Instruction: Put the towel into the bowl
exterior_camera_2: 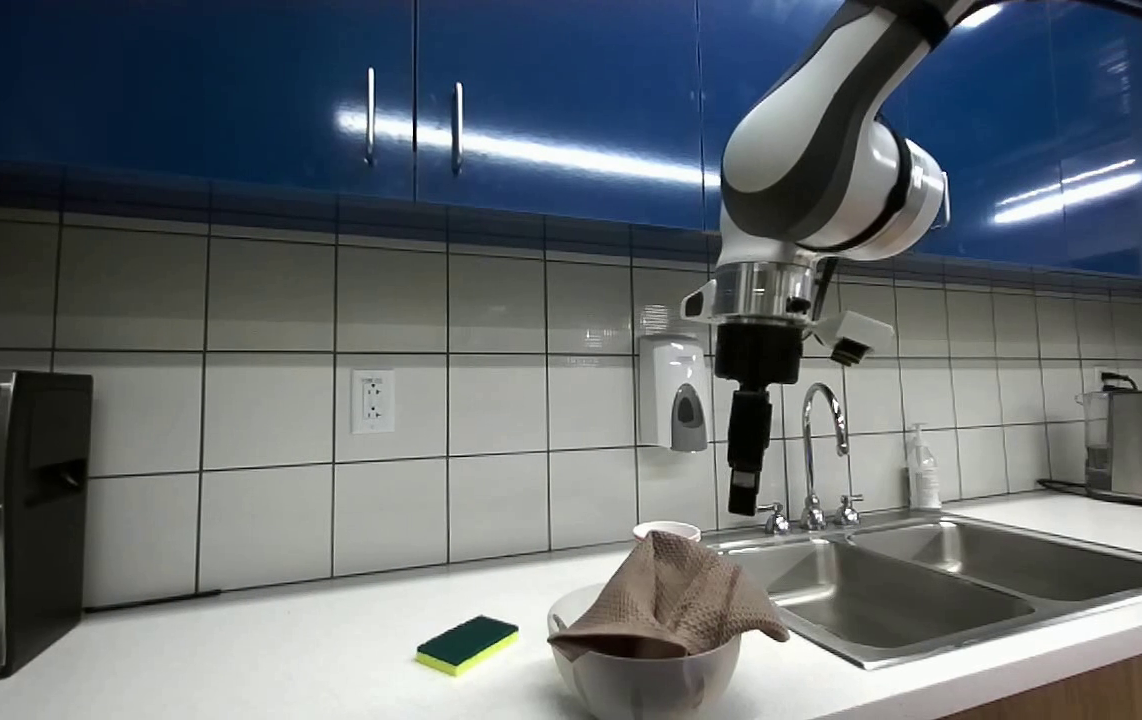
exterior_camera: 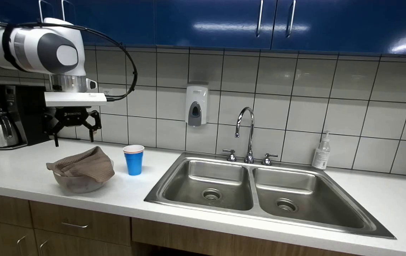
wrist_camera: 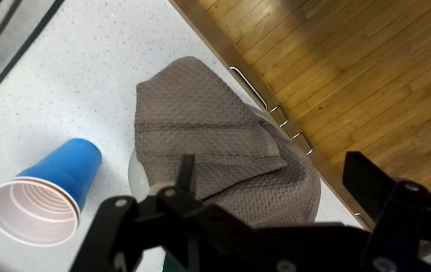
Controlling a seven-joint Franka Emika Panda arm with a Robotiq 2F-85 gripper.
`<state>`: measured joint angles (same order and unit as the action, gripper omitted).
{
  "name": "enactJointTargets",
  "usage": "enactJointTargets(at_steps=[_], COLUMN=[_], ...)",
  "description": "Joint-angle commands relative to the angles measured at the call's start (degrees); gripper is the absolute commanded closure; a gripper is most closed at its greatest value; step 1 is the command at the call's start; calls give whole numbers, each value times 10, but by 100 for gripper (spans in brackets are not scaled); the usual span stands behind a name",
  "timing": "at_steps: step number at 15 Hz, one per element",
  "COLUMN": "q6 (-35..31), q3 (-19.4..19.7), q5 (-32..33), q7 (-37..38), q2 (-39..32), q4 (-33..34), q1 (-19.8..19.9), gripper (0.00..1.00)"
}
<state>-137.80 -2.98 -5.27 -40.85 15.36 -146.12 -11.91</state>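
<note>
While my claw (exterior_camera: 74, 140) hangs spread and empty above, here's the towel (exterior_camera_2: 671, 595) lying in the bowl (exterior_camera_2: 646, 683), flaps draped over its rim, so I call this all but done, perhaps only tucking left!

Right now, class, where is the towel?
In an exterior view, at left, the towel lies partly in the bowl, overhanging its rim, left of the cup and below the open gripper.
</note>
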Motion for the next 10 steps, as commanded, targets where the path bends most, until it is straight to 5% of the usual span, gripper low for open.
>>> enactJointTargets(at_steps=[1, 8, 9, 10], q6=[44, 128, 99, 111], q3=[10, 43, 47, 50], q5=[-9, -14, -7, -7], q7=[43, 103, 81, 89], q2=[76, 198, 141, 156], q4=[-38, -101, -70, -77], q1=[6, 6, -4, -4], gripper=[0, 0, 0, 0])
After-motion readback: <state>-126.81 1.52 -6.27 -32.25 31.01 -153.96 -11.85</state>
